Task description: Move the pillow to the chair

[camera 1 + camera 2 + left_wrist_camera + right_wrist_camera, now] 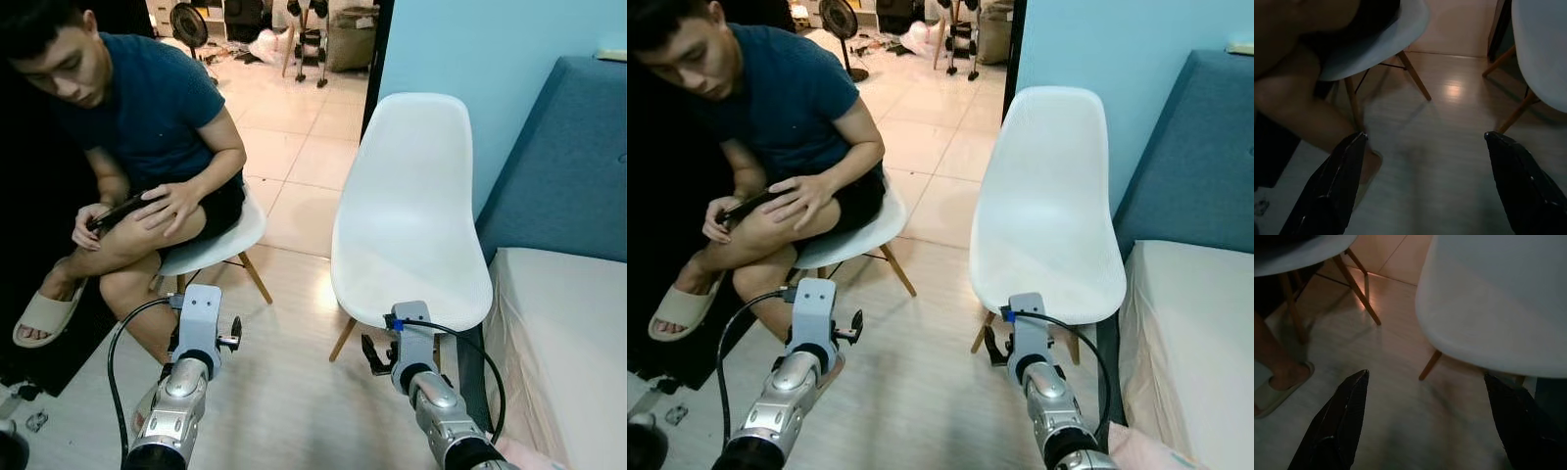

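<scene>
The empty white chair [411, 211] stands in front of me on wooden legs, its seat bare. My right gripper [1425, 374] is open and hangs low before that chair's front edge [1484, 333], holding nothing. My left gripper [1425, 137] is open too, over the floor between the two chairs. Both silver arms reach forward from below, the left arm [186, 382] and the right arm [423, 377]. A pale pink bit of cloth [534, 456] peeks in at the lower right corner; I cannot tell whether it is the pillow.
A person in a dark blue shirt [147, 108] sits on a second white chair [220, 245] at the left, holding a phone, one sandalled foot [44, 313] out. A beige mattress [563, 343] and blue headboard [568, 166] are at the right. Light wooden floor [294, 392] lies between.
</scene>
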Controlling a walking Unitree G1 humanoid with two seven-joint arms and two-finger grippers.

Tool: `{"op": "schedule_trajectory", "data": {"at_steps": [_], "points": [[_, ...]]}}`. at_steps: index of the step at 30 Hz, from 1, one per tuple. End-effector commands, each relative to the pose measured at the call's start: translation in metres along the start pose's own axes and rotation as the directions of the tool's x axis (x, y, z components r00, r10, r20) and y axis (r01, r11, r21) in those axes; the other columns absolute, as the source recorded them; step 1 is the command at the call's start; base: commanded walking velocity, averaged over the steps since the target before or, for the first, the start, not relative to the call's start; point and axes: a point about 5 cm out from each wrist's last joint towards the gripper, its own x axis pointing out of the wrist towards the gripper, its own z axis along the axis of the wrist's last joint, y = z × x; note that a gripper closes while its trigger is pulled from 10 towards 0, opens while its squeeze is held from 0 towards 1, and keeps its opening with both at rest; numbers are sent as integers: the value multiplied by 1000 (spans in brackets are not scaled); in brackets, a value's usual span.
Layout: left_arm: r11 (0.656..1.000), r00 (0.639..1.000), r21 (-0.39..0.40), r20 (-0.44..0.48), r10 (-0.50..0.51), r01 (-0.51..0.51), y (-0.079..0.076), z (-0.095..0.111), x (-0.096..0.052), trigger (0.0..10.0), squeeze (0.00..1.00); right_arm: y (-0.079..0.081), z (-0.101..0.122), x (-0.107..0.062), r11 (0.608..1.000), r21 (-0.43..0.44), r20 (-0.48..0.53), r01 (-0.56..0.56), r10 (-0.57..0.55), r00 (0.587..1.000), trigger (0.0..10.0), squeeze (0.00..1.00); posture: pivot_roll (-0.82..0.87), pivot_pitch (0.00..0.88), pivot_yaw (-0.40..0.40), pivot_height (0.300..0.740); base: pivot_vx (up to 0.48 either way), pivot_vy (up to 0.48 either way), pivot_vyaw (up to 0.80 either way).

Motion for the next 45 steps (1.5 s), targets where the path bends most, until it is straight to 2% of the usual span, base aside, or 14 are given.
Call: {"op": "schedule_trajectory", "data": {"at_steps": [1,7,23,29,45], "points": [[1000,1000,-7,2,0,0,2,-2,-2,10000,0,2,-2,0,1000,6,-2,-7,7,1000,10000,0,22,66,4,740,326,0,0],[1000,1000,-6,4,-2,2,2,-2,-1,10000,0,2,-2,0,1000,16,-3,-7,7,1000,10000,0,22,62,6,740,328,0,0],[1000,1000,-2,-3,-20,20,0,-3,-1,10000,0,1,-4,-2,1000,21,-8,3,-3,1000,10000,0,19,62,10,740,319,0,-655],[999,999,-1,-22,-46,46,-5,-7,-2,10000,0,2,-5,-2,1000,15,-9,-1,1,1000,10000,0,20,67,8,740,0,0,0],[999,999,-4,-10,-42,42,-4,-6,-2,10000,0,2,-4,-1,1000,21,-9,-3,4,1000,10000,0,19,72,4,740,0,0,-100]]}}
